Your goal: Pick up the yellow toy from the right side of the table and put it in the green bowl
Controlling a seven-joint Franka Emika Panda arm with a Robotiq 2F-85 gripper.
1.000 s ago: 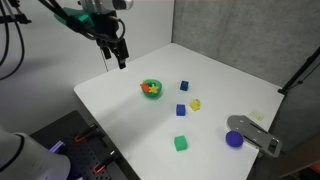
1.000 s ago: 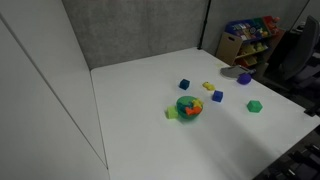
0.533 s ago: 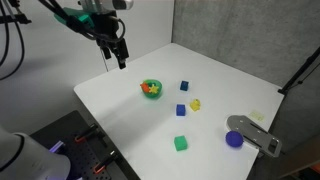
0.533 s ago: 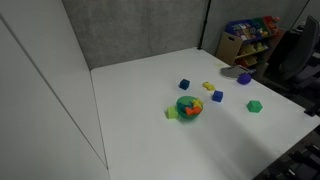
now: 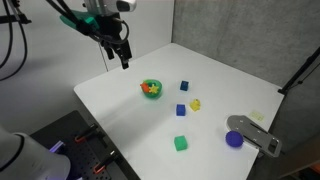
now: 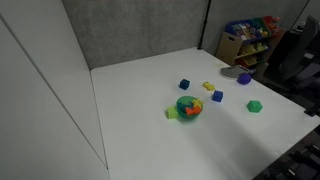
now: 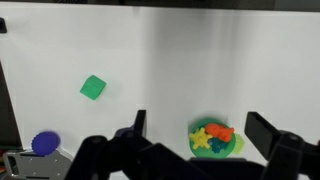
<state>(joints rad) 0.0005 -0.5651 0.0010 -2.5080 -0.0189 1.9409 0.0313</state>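
Overhead, the arm (image 5: 95,18) points down near the green bowl (image 5: 151,88), fingers (image 7: 262,131) spread wide, empty.

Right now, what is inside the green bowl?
In the wrist view, the green bowl holds an orange piece and a yellow star-like piece. A blue piece shows beside them. The yellow toy lies outside it.

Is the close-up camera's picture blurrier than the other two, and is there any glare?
Wrist view: yes, soft and streaked, with pale vertical glare bands across the table; the green cube has fuzzy edges. Both exterior views: evenly lit and sharper, with only faint shadows.
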